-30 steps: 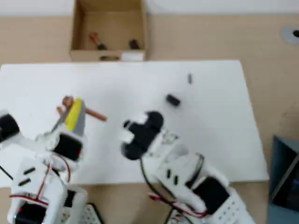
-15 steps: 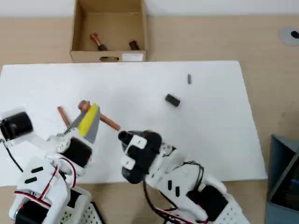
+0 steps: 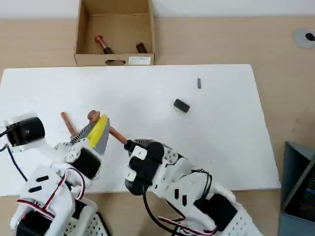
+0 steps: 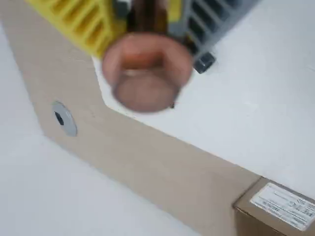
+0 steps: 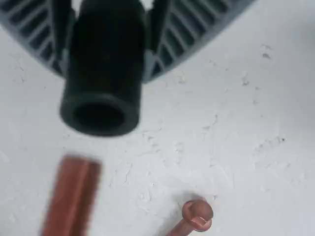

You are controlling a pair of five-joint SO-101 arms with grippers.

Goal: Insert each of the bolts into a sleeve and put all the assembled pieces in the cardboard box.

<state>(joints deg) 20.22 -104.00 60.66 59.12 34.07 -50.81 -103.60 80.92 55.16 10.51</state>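
Copper bolt [image 3: 117, 133] is held in the left jaws, 1 yellow and 1 grey, which are closed on its shaft just below the round head. In the left wrist view this head [image 4: 147, 73] faces the camera. The bolt is above the near left part of the white board [image 3: 221, 147], and its free end points toward the right arm.

The right jaws are closed around a black sleeve [image 5: 103, 78], with its open end turned outward. In the high view the free end of the bolt is just beside this open end. In the right wrist view the shaft is not inside the sleeve.

Another bolt, the loose bolt [image 3: 68, 124], lies on the board near the left arm. A loose sleeve [image 3: 181, 105] lies on the board toward its right half, well apart from both arms. Beyond it is a small dark piece [image 3: 199, 83]; I cannot tell what it is.

The box [image 3: 78, 39] stands on the wooden bench [image 3: 221, 39], touching the far edge of the board. In it lie 2 pieces, each copper and black: one piece [image 3: 103, 44] at the left and the second piece [image 3: 141, 47] at the right.
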